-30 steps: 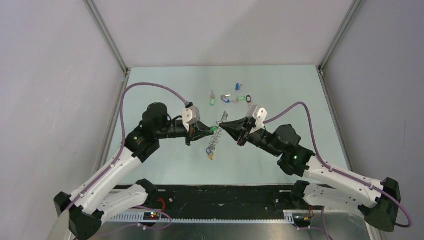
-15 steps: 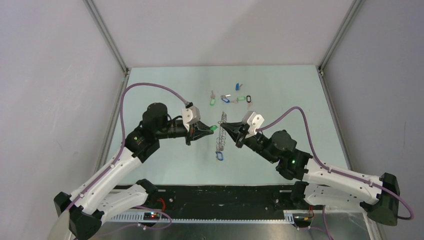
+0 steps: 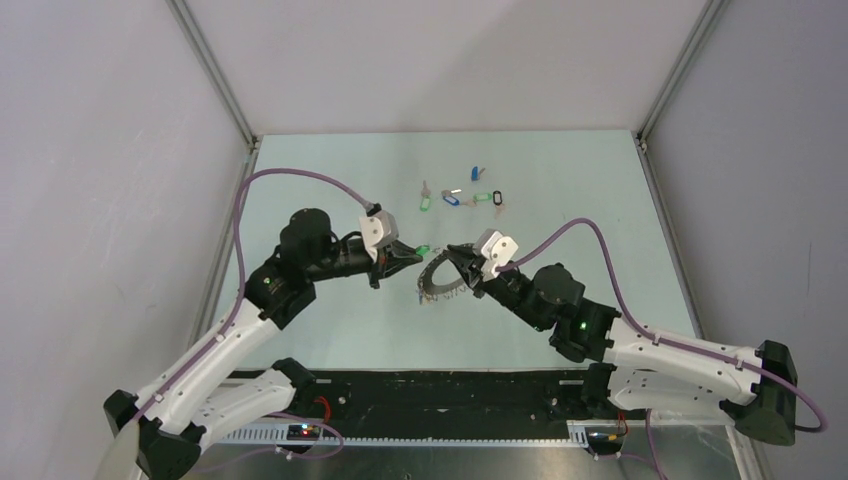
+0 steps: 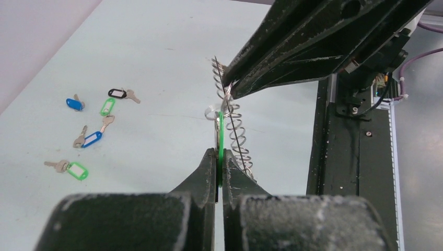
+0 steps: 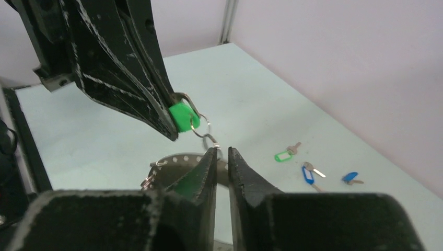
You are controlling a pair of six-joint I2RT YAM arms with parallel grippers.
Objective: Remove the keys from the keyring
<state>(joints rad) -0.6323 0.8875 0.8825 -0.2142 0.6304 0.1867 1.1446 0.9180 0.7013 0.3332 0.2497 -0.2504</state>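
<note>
— So, the left gripper (image 4: 220,152)?
— Clamped on one key's green tag (image 4: 220,130).
— And the right gripper (image 5: 221,151)?
— Facing it tip to tip, jaws a sliver apart at the keyring (image 5: 172,159); I cannot tell whether they pinch it.
— Beyond both?
— Five loose keys (image 3: 451,199) lie on the table (image 3: 330,180), well apart from either tip.

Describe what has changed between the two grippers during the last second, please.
The right gripper pivoted, its wrist shifting left and nearer the bases. The keyring, earlier hanging edge-on between the grippers, swung over and now shows its curved band from above. The blue key that dangled beneath it cannot be made out now. Unchanged: the left gripper clamped on the green tag, and the loose keys at the far side.
</note>
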